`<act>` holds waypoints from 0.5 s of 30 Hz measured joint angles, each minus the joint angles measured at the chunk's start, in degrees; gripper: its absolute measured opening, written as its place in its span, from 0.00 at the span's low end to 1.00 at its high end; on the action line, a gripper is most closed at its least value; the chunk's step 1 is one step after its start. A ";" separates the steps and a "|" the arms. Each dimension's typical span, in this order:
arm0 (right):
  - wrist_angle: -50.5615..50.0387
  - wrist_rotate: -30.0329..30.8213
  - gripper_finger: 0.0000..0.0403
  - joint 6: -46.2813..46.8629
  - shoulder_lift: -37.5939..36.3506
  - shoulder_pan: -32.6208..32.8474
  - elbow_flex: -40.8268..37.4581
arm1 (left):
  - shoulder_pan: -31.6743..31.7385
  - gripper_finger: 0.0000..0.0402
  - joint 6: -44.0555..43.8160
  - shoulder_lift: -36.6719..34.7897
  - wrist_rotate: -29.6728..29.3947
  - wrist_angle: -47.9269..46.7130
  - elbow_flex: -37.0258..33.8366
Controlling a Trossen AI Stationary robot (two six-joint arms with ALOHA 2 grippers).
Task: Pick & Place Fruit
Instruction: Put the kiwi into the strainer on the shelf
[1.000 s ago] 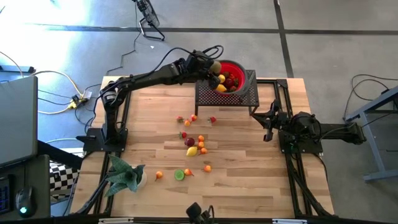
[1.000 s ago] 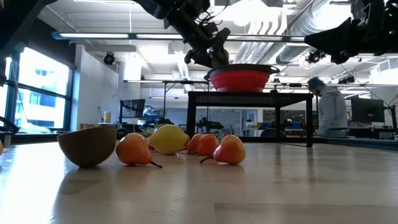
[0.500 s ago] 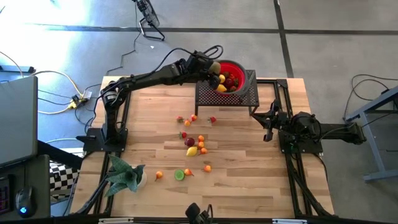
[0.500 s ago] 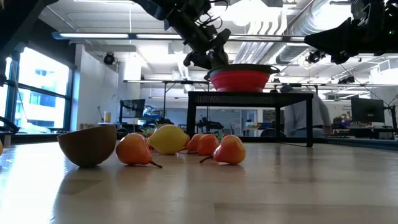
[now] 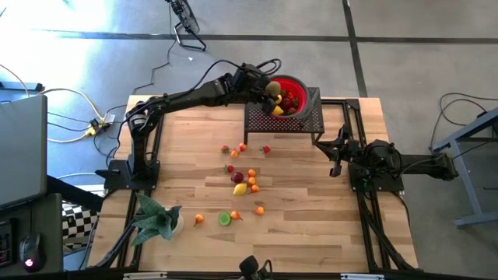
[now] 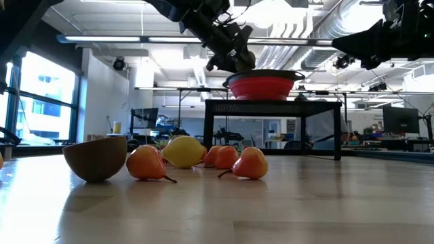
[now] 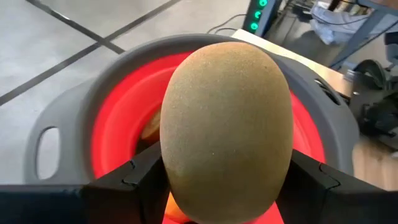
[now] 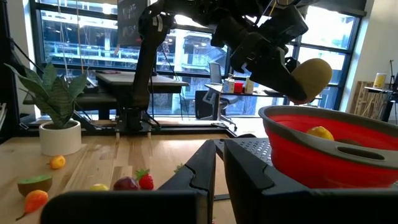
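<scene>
Gripping item: brown kiwi point(image 7: 227, 127) pinched between left gripper point(image 5: 267, 85) fingers, above red bowl point(image 7: 118, 124); right gripper point(image 8: 217, 163) pressed together.

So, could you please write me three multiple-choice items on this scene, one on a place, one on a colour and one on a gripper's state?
1. Where is the left gripper?
A. over the red bowl
B. beside the plant
C. at the table's near edge

2. What colour is the fruit it holds?
A. red
B. brown
C. blue

3. How is the right gripper?
A. holding a lemon
B. wide open
C. shut, empty

Answers:
1. A, the high view shows it at the bowl's rim.
2. B, a brown kiwi fills the left wrist view.
3. C, its fingers meet with nothing between.
</scene>
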 joint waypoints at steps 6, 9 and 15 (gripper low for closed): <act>-0.01 0.00 0.07 0.00 0.00 0.01 0.00 | 0.11 0.56 -0.03 0.00 -0.14 -0.01 -0.02; -0.03 0.00 0.07 -0.02 0.00 0.00 0.00 | 0.11 0.56 -0.03 0.00 -0.20 -0.02 -0.02; -0.44 0.00 0.07 -0.03 0.00 0.01 0.00 | 0.11 0.56 -0.05 0.00 -0.31 0.00 -0.02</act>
